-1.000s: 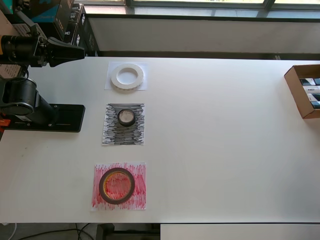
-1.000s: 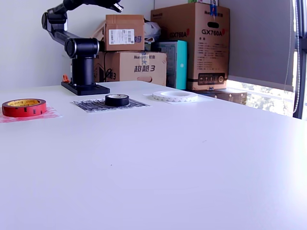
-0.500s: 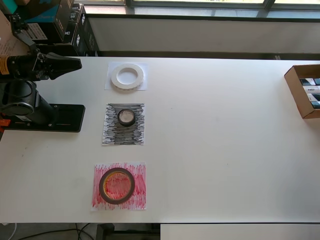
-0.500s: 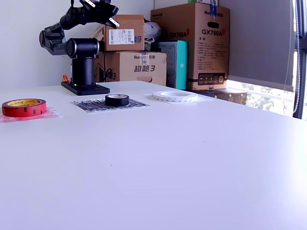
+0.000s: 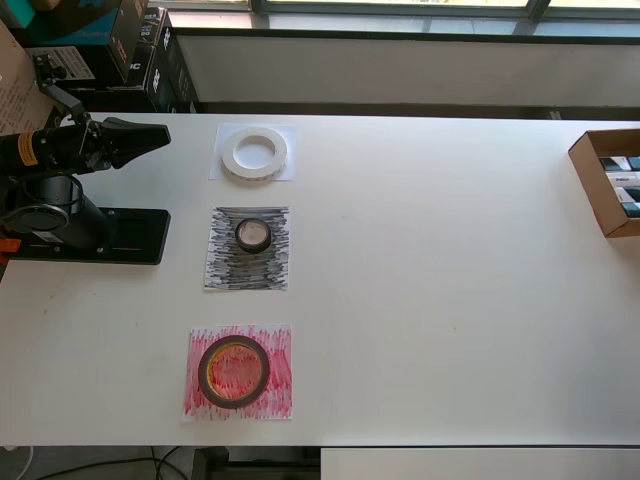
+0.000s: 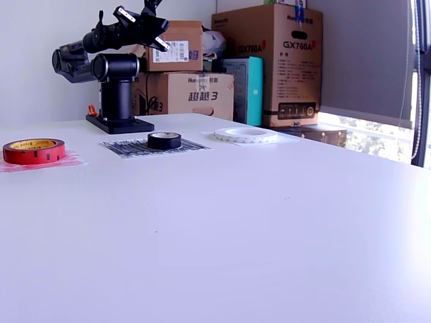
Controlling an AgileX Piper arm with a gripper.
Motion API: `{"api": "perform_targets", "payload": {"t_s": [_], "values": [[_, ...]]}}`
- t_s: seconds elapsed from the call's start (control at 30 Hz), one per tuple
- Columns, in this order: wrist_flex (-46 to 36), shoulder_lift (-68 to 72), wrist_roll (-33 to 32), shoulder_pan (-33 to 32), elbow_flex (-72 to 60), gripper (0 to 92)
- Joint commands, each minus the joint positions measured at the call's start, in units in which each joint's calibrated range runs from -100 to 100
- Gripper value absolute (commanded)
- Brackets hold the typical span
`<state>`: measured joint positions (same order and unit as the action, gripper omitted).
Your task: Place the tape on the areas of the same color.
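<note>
At the upper left of the overhead frame, the black Piper arm's gripper [image 5: 158, 132] is hanging above the white table [image 5: 450, 290], holding nothing, its jaws looking closed together, well apart from all 3 tape rolls. The wide flat white tape ring [image 5: 254, 153] is lying on the plain white paper patch [image 5: 222, 172], nearest the gripper. Below it in that frame, the small black tape roll [image 5: 252, 235] is sitting on the black-scribbled paper patch [image 5: 247, 270]. At lower left, the dark maroon-brown tape ring with a tan core [image 5: 233, 371] is resting on the red-scribbled paper patch [image 5: 278, 395]. At the right edge, an open brown cardboard box [image 5: 590, 180] is holding small, indistinct packages.
</note>
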<state>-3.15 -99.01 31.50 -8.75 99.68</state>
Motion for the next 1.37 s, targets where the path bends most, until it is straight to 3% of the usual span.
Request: {"api": "perform_targets", "payload": {"t_s": [0.0, 0.3, 1.33], "values": [[-0.88, -0.15, -0.16, 0.37, -0.14, 0.8], [-13.69, -0.05, 0.17, 1.00, -0.14, 0.7], [-15.90, -0.05, -0.24, 1.00, -0.14, 0.7]]}}
